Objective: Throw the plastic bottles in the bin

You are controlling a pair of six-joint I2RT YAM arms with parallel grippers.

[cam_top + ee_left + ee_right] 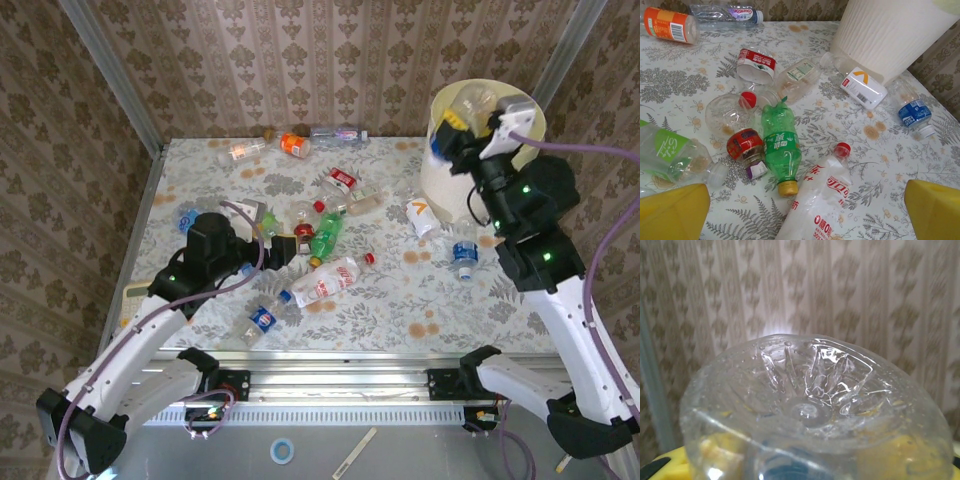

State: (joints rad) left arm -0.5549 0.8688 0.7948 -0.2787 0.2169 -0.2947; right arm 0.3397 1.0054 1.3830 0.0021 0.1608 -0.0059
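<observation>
Nearest the arms, a crushed bottle with a blue label (262, 320) lies by the front edge of the table (480, 315). Just beyond it is a long clear bottle with red lettering (822, 200) and a red cap. The left gripper (800, 215) hangs over that bottle with its 2 yellow fingers (670, 212) spread wide, holding nothing. Beside it a green bottle (781, 150) touches a small red-labelled bottle (745, 146).

These bottles look empty and thin-walled, so they are likely light, springy and slick, and apt to buckle or squirt out of a pinch. The best hold, I judge, is across the labelled waist or at the stiffer neck under the cap.

Further right stands the white ribbed bin (890, 35), with a white-labelled bottle (862, 86) and a blue-banded bottle (912, 112) near its foot. Above its mouth the right gripper (458, 120) is clamped on a clear bottle (810, 410), which appears ready to drop. By the far wall rest an orange bottle (670, 25) and a pale-labelled clear bottle (725, 14).
</observation>
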